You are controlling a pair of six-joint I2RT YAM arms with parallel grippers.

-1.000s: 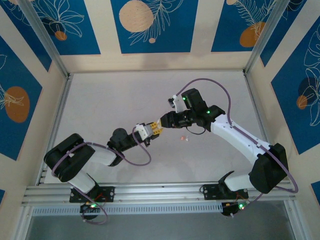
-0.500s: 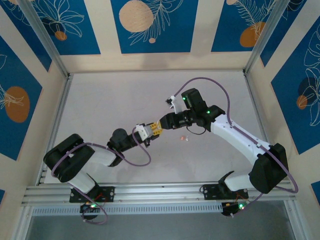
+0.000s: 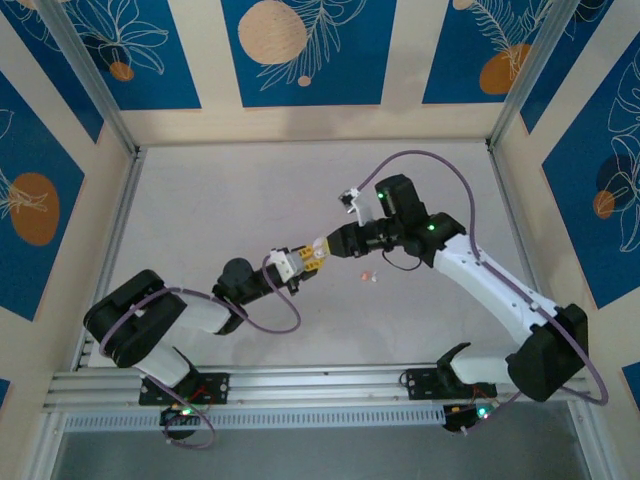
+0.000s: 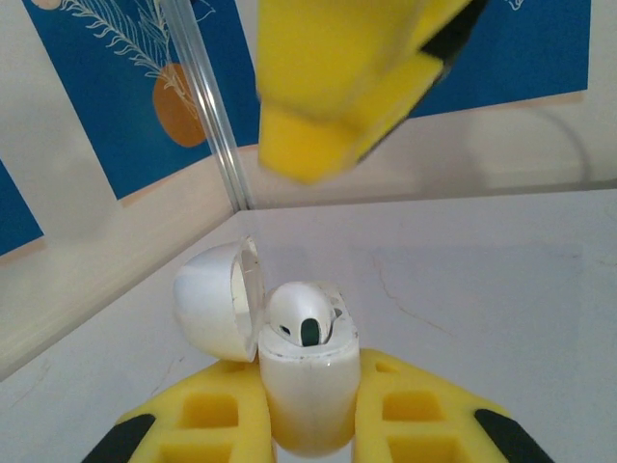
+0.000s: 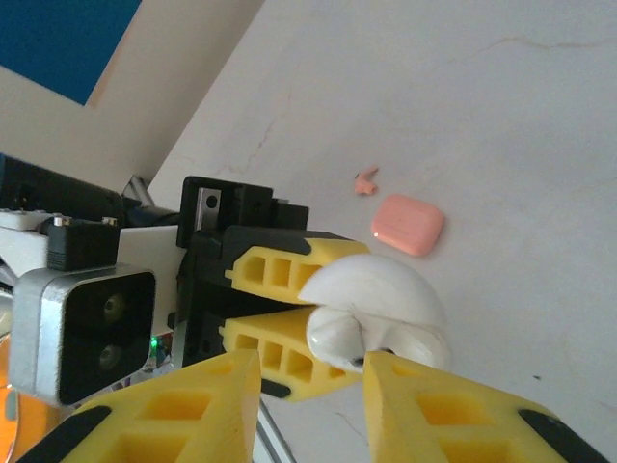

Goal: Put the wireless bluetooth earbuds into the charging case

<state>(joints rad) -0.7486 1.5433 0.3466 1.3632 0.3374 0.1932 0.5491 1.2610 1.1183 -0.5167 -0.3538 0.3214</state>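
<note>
**Item: white case** (image 4: 308,376). Small and rounded, held upright and clear of the counter (image 5: 521,116), near its middle. The hinged lid (image 4: 207,309) stands swung open to one side. One white earbud (image 4: 301,313) sits in the open body, its rounded head above the rim and a dark spot facing the left wrist camera. Whether a second socket is filled cannot be told.

**Left hand** (image 4: 308,424). Clenched on the white case, with one yellow finger against each side of the lower body. The lid is free of the fingers.

**Right hand** (image 5: 308,371). Fingers parted, with nothing seen between them. It is poised just above the open case, tips directed at it. In the left wrist view there is a gap between it and the earbud.

**Item: pink charging case** (image 5: 408,224). Salmon-pink, lid closed, lying flat on the counter. In the right wrist view it lies beyond the two hands.

**Item: pink earbud** (image 5: 366,180). It lies on the counter just beside the pink charging case, with a narrow gap between them. Neither hand touches either item. From above, the pair lies just right of the meeting hands, near the right arm.

**Surroundings.** The counter surface is pale grey with hairline cracks.
</note>
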